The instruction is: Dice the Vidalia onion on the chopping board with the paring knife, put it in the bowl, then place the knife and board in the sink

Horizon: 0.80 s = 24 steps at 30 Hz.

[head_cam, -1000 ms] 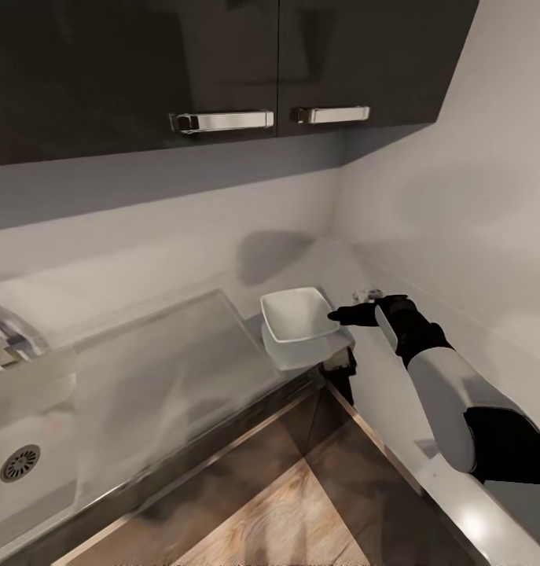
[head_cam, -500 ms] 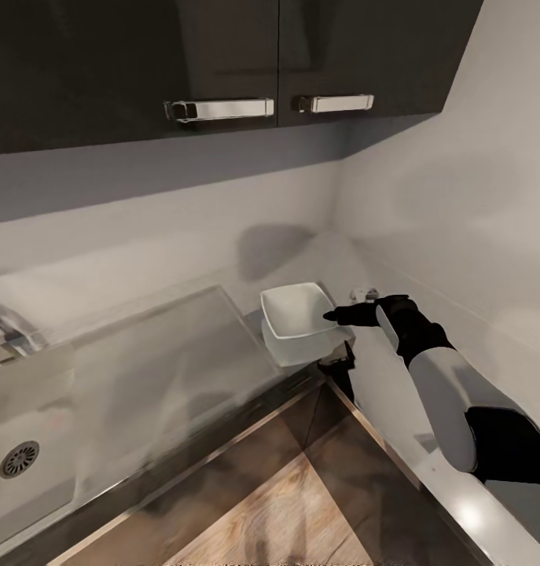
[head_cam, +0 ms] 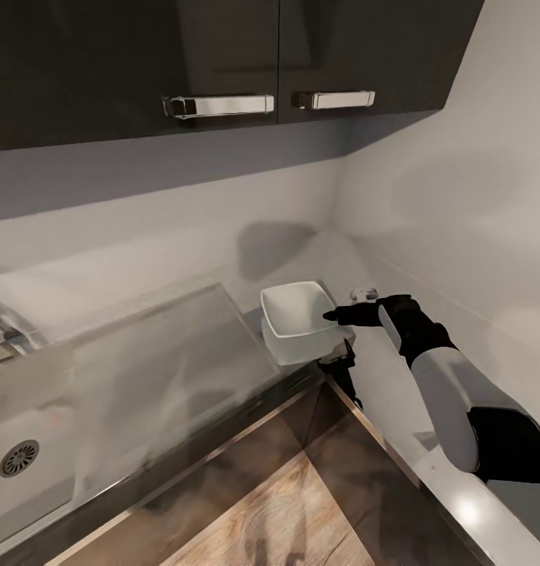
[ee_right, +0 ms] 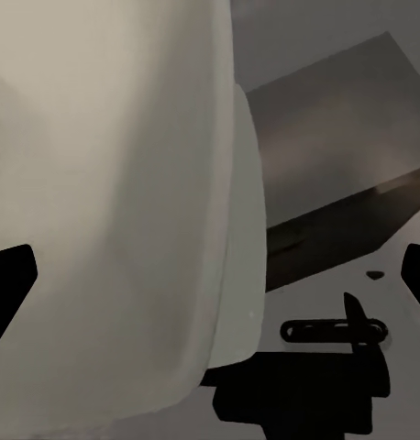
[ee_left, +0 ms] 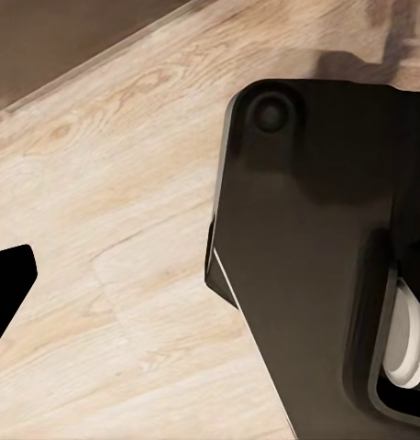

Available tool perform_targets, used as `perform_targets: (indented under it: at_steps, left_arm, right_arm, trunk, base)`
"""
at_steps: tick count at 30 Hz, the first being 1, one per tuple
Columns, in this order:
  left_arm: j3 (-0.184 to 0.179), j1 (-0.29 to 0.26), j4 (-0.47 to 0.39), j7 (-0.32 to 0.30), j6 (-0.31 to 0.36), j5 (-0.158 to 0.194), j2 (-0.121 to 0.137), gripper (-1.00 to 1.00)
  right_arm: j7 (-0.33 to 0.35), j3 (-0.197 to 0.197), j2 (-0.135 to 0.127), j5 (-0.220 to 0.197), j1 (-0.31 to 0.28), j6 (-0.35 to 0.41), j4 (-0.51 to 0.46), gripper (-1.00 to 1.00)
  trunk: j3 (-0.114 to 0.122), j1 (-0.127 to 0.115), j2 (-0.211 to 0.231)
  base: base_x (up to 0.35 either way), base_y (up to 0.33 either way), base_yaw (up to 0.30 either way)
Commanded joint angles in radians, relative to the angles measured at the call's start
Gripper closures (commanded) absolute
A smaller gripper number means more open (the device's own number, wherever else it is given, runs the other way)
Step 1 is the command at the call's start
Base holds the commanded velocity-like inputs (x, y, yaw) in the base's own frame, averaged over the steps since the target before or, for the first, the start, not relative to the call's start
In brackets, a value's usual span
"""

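The white bowl point(head_cam: 298, 317) sits on the countertop point(head_cam: 356, 267) in the far right corner, just right of the drainboard point(head_cam: 159, 369) and near where the two counters meet. The right gripper point(head_cam: 332, 316) reaches in from the right, its black fingertips at the bowl's right rim, touching or nearly so; whether the jaws are apart or closed cannot be told from the head view. In the right wrist view the bowl point(ee_right: 118, 202) looms very close as a pale curved wall, with the dark tips of both fingers point(ee_right: 8, 275) at the picture's two edges, well apart, and the bowl's side lying between them. The sink point(head_cam: 26, 472) lies at the far left of the head view, its round drain point(head_cam: 20, 460) visible. Dark wall cabinets point(head_cam: 222, 55) with chrome handles point(head_cam: 218, 104) hang above. The left wrist view looks down on the pale wooden floor point(ee_left: 109, 229) and a black part of the robot point(ee_left: 311, 238), with one dark fingertip point(ee_left: 6, 284) at the edge; the left gripper's state cannot be told.
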Motion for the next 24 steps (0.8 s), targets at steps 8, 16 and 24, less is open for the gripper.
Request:
perform_targets:
  at_steps: [8,16,24]
  left_arm:
    - [-0.001,0.0,-0.002,0.0,-0.001,0.006,0.0,-1.0]
    - [-0.001,0.001,0.0,0.0,-0.001,0.006,0.0,-1.0]
    - [-0.001,0.0,0.004,0.0,-0.001,0.006,0.0,-1.0]
  right_arm:
    - [0.009,-0.005,0.0,0.01,-0.001,0.003,-0.002,-1.0]
    - [0.009,-0.005,0.0,0.01,-0.001,0.003,-0.002,-1.0]
    - [0.009,-0.004,0.0,0.009,-0.001,0.003,-0.001,-1.0]
  trunk:
    - [-0.002,0.001,-0.002]
    - [-0.002,0.001,-0.002]
    - [-0.008,0.001,-0.002]
  base:
    - [0.0,0.0,0.0]
    - [0.0,0.0,0.0]
    - [0.0,0.0,0.0]
